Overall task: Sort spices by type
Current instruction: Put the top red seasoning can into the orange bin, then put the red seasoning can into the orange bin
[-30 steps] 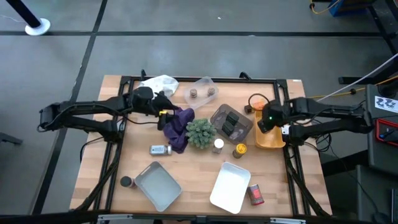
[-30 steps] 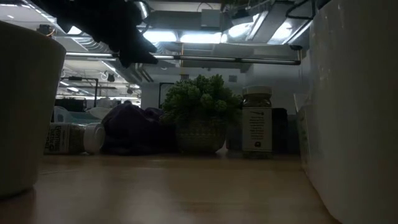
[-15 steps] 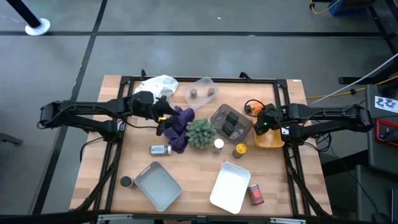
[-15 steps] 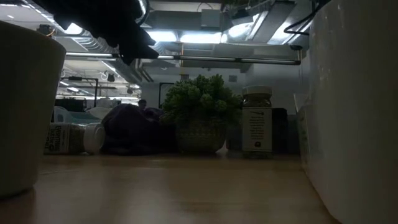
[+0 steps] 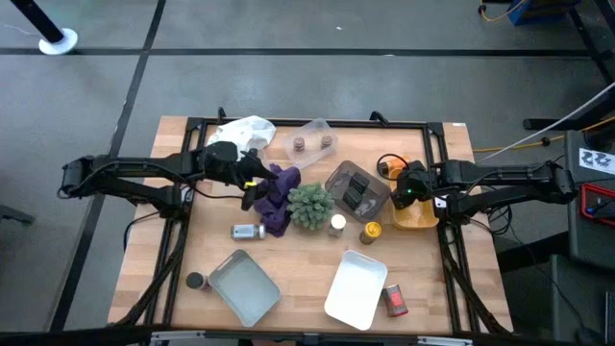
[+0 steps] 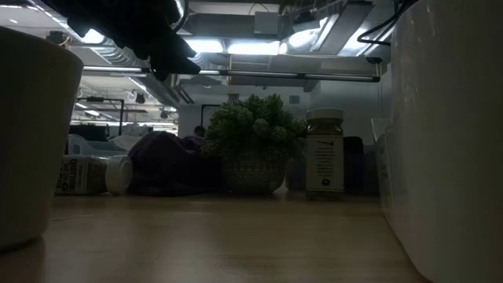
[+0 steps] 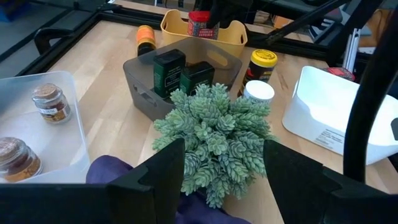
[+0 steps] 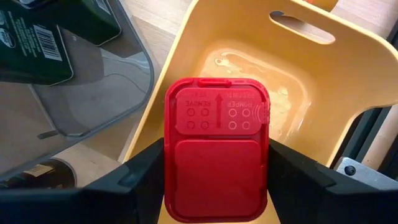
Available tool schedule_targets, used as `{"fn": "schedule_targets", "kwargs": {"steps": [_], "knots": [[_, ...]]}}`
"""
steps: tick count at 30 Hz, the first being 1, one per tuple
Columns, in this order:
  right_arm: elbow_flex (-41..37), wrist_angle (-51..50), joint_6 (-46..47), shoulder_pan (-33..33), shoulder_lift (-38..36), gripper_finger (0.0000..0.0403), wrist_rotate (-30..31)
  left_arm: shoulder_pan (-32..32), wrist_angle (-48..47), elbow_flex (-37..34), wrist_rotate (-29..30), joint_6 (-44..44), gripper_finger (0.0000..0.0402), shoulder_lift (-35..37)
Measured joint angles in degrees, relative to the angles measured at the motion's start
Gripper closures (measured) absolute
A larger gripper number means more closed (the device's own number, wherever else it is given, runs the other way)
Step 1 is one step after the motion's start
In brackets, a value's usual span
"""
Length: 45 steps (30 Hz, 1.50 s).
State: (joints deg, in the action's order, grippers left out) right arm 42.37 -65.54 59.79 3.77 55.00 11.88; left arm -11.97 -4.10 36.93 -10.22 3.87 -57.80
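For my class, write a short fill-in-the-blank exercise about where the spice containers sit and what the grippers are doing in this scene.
1. The right gripper is shut on a red tin above the ____ bin.
2. The grey bin holds two dark ____ tins.
3. The left gripper is open in front of the spiky green ____.
4. The clear tray holds two ____-capped jars.

Missing words: yellow; green; plant; brown

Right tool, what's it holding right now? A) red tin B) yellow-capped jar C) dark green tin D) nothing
A: in the right wrist view the red tin sits clamped between the right tool fingers, above the yellow bin; the dark green tins lie in the grey bin.
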Motion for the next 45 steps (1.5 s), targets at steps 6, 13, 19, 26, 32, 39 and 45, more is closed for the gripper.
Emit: {"fn": "schedule_targets", "kwargs": {"steps": [6,13,19,26,32,39,45], "knots": [[0.0,0.0,-0.02,0.0,0.0,0.0135,-0.49,0.0,-0.02,0.0,0.0,-0.01,0.0202,0.0],[0.0,-0.01,-0.05,0.0,0.0,0.0079,-2.47,0.0,-0.02,0.02,0.07,-2.2,0.0202,0.0],[0.02,-0.04,-0.59,-0.02,-0.08,0.0074,-9.14,0.0,0.0,0.02,0.04,-2.5,0.0202,0.0],[4.04,-0.74,-1.81,-0.02,-0.17,0.0077,-4.88,0.0,-0.02,0.02,0.04,-2.43,0.0202,0.0],[9.11,-0.51,-1.57,-1.09,-0.21,0.0077,-3.97,0.0,-0.02,0.02,0.04,-2.39,0.0202,0.0],[9.51,3.05,6.13,-12.14,0.32,0.0077,-5.4,0.0,-0.07,0.02,0.02,-2.39,0.0202,-0.02],[9.51,7.51,17.36,-25.92,1.72,0.0077,-3.4,0.0,-0.28,0.02,0.02,-2.21,0.0202,-0.04]]}}
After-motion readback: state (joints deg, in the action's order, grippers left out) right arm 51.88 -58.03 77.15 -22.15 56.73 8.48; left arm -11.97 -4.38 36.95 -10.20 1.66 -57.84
